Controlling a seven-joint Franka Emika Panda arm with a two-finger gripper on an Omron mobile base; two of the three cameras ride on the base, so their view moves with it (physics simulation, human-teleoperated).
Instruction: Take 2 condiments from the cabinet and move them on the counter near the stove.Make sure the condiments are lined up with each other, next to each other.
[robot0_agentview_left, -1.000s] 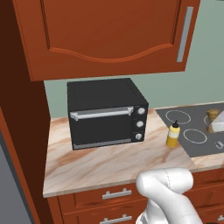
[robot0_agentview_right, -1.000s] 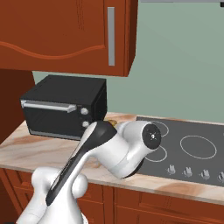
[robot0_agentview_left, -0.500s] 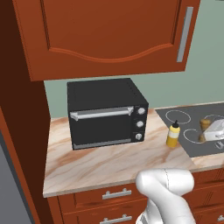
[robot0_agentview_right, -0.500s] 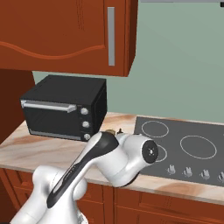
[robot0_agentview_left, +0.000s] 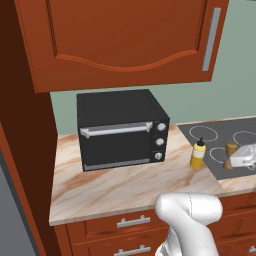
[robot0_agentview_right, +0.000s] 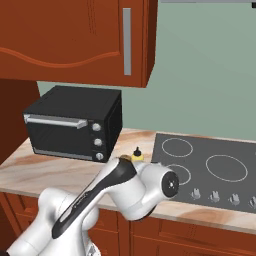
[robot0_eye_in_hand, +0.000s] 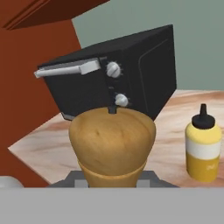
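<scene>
Lower than a second ago, the gripper (robot0_agentview_left: 239, 161) now sits over the front left corner of the stove (robot0_agentview_left: 220, 137), clamped on the wooden pepper shaker (robot0_eye_in_hand: 112, 144) — the arm's elbow has sunk too in the right base view. From the hand camera the shaker's domed top rises between the fingers, with the yellow squeeze bottle (robot0_eye_in_hand: 202, 148) at about 3 o'clock of it, upright on the marble counter (robot0_agentview_left: 115, 185). That bottle stands just beside the stove's left edge, near the black toaster oven (robot0_agentview_left: 120, 129). Overhead, the wall cabinet (robot0_agentview_left: 125, 40) is closed.
</scene>
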